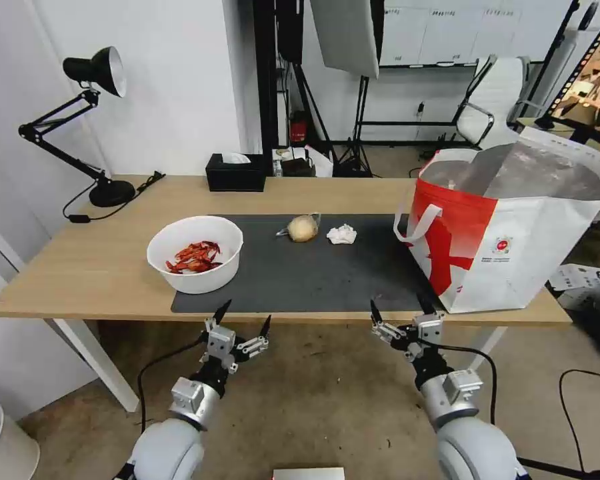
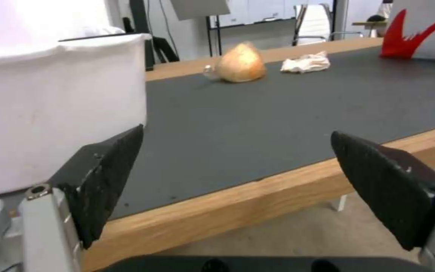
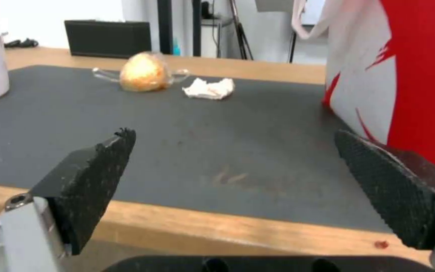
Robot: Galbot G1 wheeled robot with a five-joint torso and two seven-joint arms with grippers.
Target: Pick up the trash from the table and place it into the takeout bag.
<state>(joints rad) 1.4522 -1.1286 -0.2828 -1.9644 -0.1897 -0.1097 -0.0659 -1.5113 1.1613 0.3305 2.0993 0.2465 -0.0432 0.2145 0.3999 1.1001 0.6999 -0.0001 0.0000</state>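
A long light-wood table (image 1: 100, 267) carries a dark grey mat (image 1: 313, 267), taken here as the landmark for every place. At the mat's left end stands a white bowl (image 1: 195, 253) holding red shells (image 1: 195, 257). Toward the mat's far edge, near its middle, lies a tan ball in clear wrap (image 1: 303, 228), and just to the right of it, not touching, a crumpled white tissue (image 1: 341, 234). On the mat's right end stands the large white-and-red takeout bag (image 1: 507, 247), its mouth open and silver lining showing. Beyond the mat's far edge sits a black tissue box (image 1: 235, 173), and far off its left end a black desk lamp (image 1: 90, 113).

Both claws hang in front of the mat's near edge, off the table, holding nothing. The left claw (image 1: 243, 320) has its fingers spread wide, close to the bowl. The right claw (image 1: 400, 309) is likewise spread wide, just beside the bag's near corner. The ball and tissue lie well apart from both claws, across the mat.
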